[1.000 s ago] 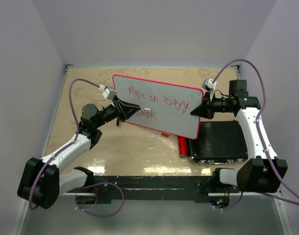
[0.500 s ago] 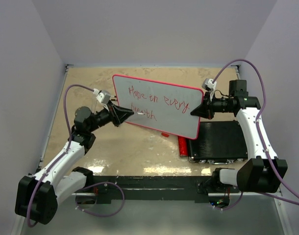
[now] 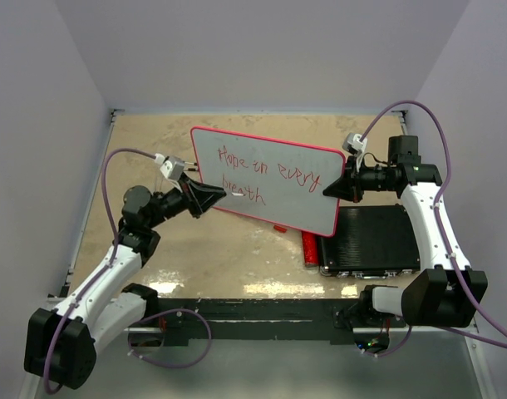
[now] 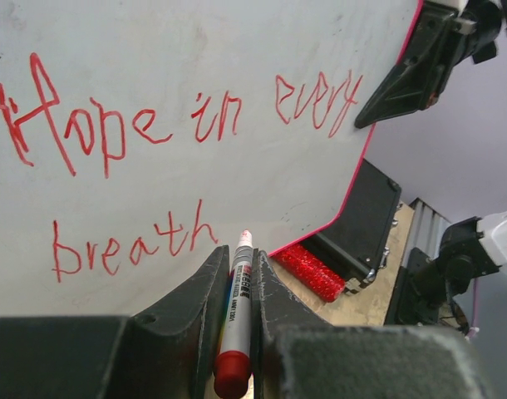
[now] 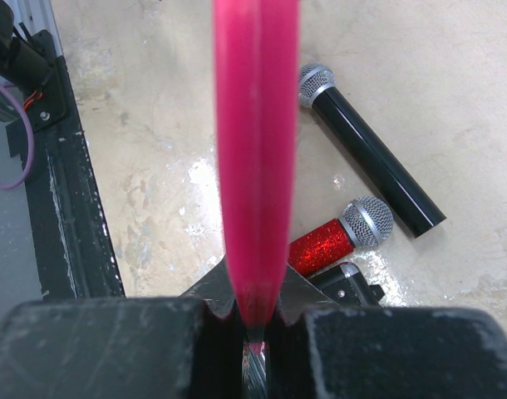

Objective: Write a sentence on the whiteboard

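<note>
Left tool (image 4: 241, 258) tight around red marker (image 4: 237, 324), right tool (image 3: 330, 189) tight on whiteboard (image 3: 303, 204) edge; black case (image 3: 378, 241), glittery red microphone (image 5: 332, 241) beneath.

Whiteboard (image 3: 307, 208): large glossy white rectangle, thin red frame, rounded corners. Tilting up over table, written face showing to top camera, right edge sitting clamped in right gripper (image 3: 328, 189). Sentence (image 4: 210, 120): thin red handwriting running in two lines. "Hope in every" spanning under board's top edge, "breath" sitting beneath, toward left edge.
</note>
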Robot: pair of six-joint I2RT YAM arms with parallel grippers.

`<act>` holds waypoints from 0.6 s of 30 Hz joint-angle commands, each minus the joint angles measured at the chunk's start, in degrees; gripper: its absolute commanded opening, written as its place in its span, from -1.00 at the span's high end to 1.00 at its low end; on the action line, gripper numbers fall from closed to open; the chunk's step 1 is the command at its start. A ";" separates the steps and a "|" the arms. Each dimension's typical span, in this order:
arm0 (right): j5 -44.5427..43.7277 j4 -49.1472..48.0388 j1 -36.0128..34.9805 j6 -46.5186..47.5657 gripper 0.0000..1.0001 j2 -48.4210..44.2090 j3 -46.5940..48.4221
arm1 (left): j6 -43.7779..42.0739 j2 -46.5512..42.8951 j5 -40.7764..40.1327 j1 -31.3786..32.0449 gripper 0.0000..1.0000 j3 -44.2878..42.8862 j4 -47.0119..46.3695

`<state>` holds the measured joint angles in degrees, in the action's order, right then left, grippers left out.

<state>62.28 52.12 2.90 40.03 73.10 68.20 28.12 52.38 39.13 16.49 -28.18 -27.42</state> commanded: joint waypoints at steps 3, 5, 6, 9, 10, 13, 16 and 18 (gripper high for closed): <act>1.44 0.00 -0.61 -0.22 1.00 -1.91 0.79 | 7.82 -4.04 3.49 -0.15 1.00 4.18 -11.24; 1.62 0.00 -0.61 -0.22 1.00 -1.91 0.79 | 9.06 -4.30 3.06 0.56 1.00 5.33 -11.69; 1.70 0.00 -0.52 -0.22 1.00 -1.91 0.79 | 8.97 -4.39 2.79 1.26 1.00 5.59 -11.69; 2.05 0.09 -0.61 -0.22 1.00 -2.00 0.79 | 8.45 -4.13 -0.10 5.12 1.00 5.86 -11.52; 2.14 0.18 -0.61 -0.22 1.00 -2.17 0.79 | 8.18 -4.13 -1.68 7.04 1.00 5.69 -11.34; 2.14 0.00 -0.61 -0.48 1.00 -2.70 0.79 | 7.30 -4.83 -5.45 10.56 1.00 5.33 -10.20; 2.23 0.00 -0.52 -0.48 1.00 -2.53 1.05 | 7.04 -5.27 -9.49 13.64 1.00 5.33 -8.53; 2.32 -0.09 -0.52 -0.48 1.00 -2.44 1.14 | 7.65 -5.18 -11.35 15.06 1.00 5.16 -6.77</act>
<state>62.39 52.25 2.90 39.83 72.95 68.20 35.35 48.03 34.00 28.91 -22.57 -34.61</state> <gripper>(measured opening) 0.063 0.170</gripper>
